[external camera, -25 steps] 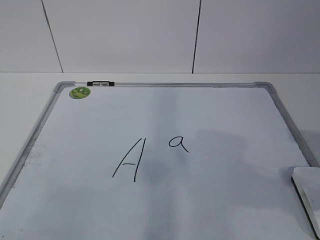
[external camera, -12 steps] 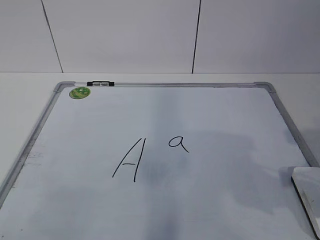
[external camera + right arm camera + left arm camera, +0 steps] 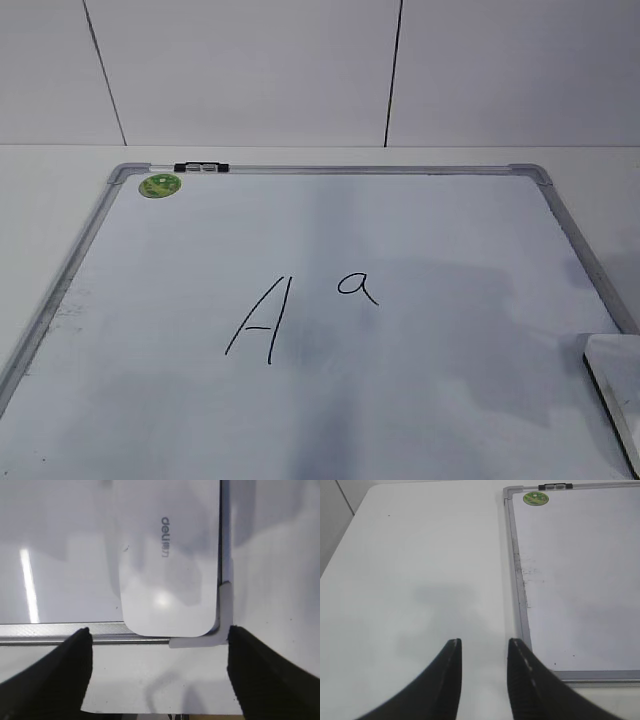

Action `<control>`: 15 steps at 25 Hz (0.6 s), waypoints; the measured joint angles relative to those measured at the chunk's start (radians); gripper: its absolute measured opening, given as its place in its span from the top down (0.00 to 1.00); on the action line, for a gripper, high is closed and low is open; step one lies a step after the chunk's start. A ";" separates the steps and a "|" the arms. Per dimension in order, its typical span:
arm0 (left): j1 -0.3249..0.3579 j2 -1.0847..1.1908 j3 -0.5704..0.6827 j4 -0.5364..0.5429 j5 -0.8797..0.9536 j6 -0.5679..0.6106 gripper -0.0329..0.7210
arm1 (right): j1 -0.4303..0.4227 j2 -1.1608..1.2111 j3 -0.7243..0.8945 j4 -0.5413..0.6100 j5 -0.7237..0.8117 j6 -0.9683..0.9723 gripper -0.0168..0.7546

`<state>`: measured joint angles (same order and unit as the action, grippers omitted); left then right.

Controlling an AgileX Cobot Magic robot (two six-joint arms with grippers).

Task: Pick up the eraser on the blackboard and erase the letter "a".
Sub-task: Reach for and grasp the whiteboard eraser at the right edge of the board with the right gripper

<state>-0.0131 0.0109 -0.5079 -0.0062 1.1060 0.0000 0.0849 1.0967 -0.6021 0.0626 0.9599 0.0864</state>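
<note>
Lying in the blackboard's (image 3: 330, 230) corner, the eraser (image 3: 167, 555) is unobstructed (capital "A" (image 3: 258, 320) sits beside the letter "a" (image 3: 357, 286)). Right hand (image 3: 157, 672) spread wide, left hand (image 3: 484, 647) partly open over bare counter (image 3: 420, 555).

A plain white table (image 3: 40, 190) carries everything here. Flat on it lies the blackboard (image 3: 420, 230), a large white board in a grey metal frame with rounded corners; it covers most of the tabletop in the exterior view. Bare table shows beyond its far edge and along both sides. In the left wrist view a wide stretch of table lies beside the board's left frame. Behind the table stands a pale panelled wall (image 3: 250, 70).
</note>
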 joint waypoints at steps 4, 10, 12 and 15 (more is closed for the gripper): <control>0.000 0.000 0.000 0.000 0.000 0.000 0.65 | 0.000 0.000 0.000 0.000 -0.013 -0.008 0.10; 0.000 0.000 0.000 0.000 0.000 0.000 0.65 | 0.000 0.002 0.000 0.000 -0.025 -0.012 0.10; 0.000 0.000 0.000 0.000 0.000 0.000 0.65 | 0.000 0.010 0.000 0.000 -0.029 -0.012 0.10; 0.000 0.000 0.000 0.000 0.000 0.000 0.65 | 0.000 0.024 0.000 0.000 -0.036 -0.014 0.10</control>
<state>-0.0131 0.0109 -0.5079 -0.0062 1.1060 0.0000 0.0849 1.1210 -0.6021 0.0626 0.9238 0.0719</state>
